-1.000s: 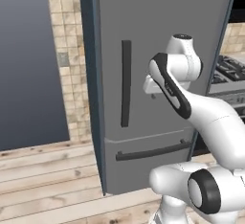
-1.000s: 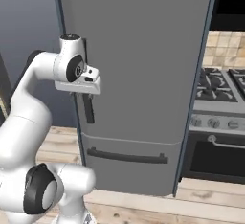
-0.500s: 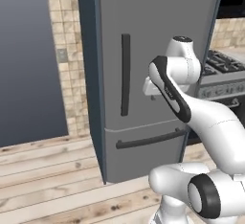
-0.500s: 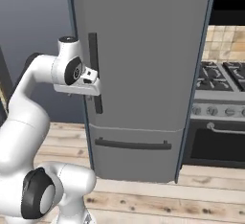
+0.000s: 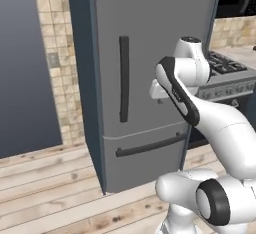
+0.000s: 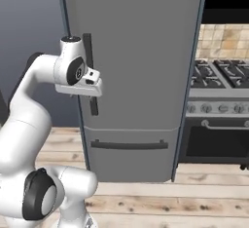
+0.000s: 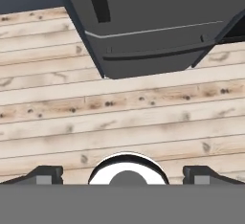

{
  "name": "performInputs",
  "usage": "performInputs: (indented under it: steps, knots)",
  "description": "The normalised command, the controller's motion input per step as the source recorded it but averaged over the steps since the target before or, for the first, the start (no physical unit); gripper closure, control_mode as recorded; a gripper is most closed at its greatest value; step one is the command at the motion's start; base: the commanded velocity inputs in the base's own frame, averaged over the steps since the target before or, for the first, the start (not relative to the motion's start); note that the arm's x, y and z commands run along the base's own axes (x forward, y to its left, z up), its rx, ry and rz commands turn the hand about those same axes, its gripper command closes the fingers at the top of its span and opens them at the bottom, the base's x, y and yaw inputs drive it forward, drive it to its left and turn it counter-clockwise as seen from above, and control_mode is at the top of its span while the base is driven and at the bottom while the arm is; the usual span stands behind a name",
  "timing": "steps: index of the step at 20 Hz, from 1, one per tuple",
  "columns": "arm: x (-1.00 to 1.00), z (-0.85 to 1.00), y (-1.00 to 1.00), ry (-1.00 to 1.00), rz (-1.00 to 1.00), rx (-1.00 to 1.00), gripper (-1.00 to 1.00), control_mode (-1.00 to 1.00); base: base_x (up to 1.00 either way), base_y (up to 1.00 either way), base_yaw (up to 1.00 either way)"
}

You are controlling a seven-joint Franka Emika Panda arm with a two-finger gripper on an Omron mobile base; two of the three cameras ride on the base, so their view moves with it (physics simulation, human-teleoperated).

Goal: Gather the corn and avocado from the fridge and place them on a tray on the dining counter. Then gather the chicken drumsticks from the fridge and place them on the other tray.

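The fridge (image 5: 150, 73) is standing shut in front of me, so the corn, avocado and drumsticks are presumably inside, hidden behind its grey door; neither tray nor the dining counter is showing. The upper door's vertical handle (image 5: 123, 79) is running dark down the door's left part, and the lower drawer's horizontal handle (image 5: 150, 145) is lying across below it. My gripper (image 7: 122, 174) is hanging released, fingertips spread wide with nothing between them, and is pointing down at the plank floor (image 7: 119, 117) rather than at the door; in the hand view the fridge's lower front is occupying the far top edge. In the right base view my hand (image 6: 83, 83) is sitting well short of the vertical handle (image 6: 89, 74), only overlapping it in the picture. To the right of the fridge a stove (image 6: 219, 105) with its oven door is standing close by. I judge the step in hand to be moving my base into place before the fridge, with the task barely begun. The risks from here: the wrist is aiming downward, so closing now would be catching air; swinging the fingers round near the door could be scraping its face or knocking the handle; and pulling from a poor angle could be slipping off the handle or leaving the door only partly open against my own arm.
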Motion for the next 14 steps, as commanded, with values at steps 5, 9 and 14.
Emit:
performInputs:
  steps: [5,9,14]
  knots:
    - [0.00,0.00,0.00,0.00,0.00,0.00,-1.00,1.00,0.00,0.41,-0.17]
    - [0.00,0.00,0.00,0.00,0.00,0.00,-1.00,1.00,0.01,0.51,-0.17]
    - [0.00,0.00,0.00,0.00,0.00,0.00,-1.00,1.00,0.16,0.51,-0.17]
